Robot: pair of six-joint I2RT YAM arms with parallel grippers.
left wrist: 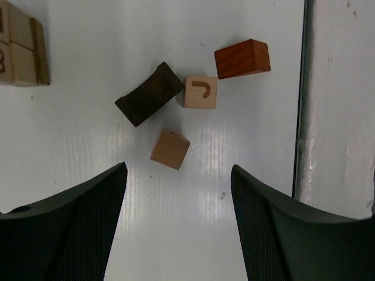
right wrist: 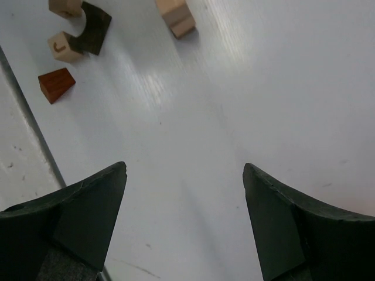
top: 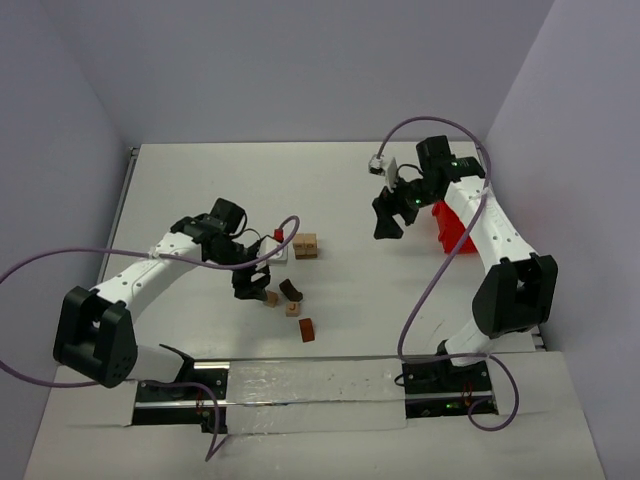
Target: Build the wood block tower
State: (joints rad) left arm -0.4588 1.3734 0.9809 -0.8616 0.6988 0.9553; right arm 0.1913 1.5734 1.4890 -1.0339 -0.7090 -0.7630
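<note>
- top external: shows the left gripper low over the table, spread open and holding nothing, just beside a plain tan cube.
- finds more loose pieces close by: a dark brown arch piece, a lettered tan cube and a reddish-brown block.
- finds the wood block tower a little farther back, so far only a low stack of tan blocks.
- puts the right gripper well apart, raised next to the red bin, parted and with nothing in it.
- left wrist: looks down past the left gripper, opened wide, onto the plain tan cube, lying turned at an angle and not yet between the pads.
- places the dark brown arch piece touching or nearly touching the lettered tan cube, the reddish-brown block just beyond, and the wood block tower at the upper left edge.
- right wrist: sees only bare table under the wide-open right gripper, with the same loose pieces far off in the upper left corner.
- judged as the step in hand: reaching to pick up the plain tan cube, with the tower hardly begun.
- calls next for coming down around the cube, perhaps turning the wrist to meet its flat faces, closing gently, then carrying it to the stack without pushing the arch piece nearby.
</note>
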